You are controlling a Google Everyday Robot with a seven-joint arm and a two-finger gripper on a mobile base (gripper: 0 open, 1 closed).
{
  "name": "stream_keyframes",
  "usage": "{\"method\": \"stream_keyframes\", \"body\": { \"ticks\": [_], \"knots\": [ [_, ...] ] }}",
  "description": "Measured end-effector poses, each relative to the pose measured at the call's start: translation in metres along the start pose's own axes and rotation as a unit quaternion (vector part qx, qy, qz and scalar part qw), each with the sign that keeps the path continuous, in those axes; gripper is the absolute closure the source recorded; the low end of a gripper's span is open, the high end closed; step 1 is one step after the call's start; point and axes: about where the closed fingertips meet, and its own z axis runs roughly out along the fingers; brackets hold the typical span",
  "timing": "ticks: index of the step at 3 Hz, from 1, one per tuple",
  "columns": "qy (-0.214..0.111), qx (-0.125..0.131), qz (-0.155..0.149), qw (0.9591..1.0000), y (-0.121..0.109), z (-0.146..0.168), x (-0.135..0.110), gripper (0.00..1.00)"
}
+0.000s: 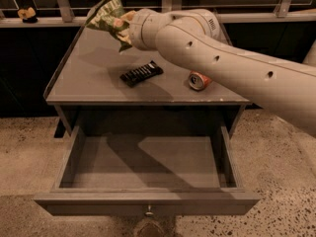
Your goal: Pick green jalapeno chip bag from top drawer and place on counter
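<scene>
Payload: the green jalapeno chip bag (106, 15) is hanging over the back-left part of the counter (94, 90), its crumpled right end sitting inside the gripper (122, 28). The gripper is clamping the bag, with most of the foil projecting to the left of the fingers. A black candy bar (141, 73) and a tipped can (199, 80) are lying on the counter nearer the front. The top drawer (148, 201) is standing pulled out below.
</scene>
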Motion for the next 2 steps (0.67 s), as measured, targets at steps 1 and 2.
{"method": "stream_keyframes", "body": {
  "ticks": [1, 2],
  "knots": [
    [0.013, -0.023, -0.023, 0.9994, 0.000, 0.009, 0.003, 1.00],
    [0.035, -0.054, -0.092, 0.9936, -0.020, 0.038, 0.005, 1.00]
  ]
}}
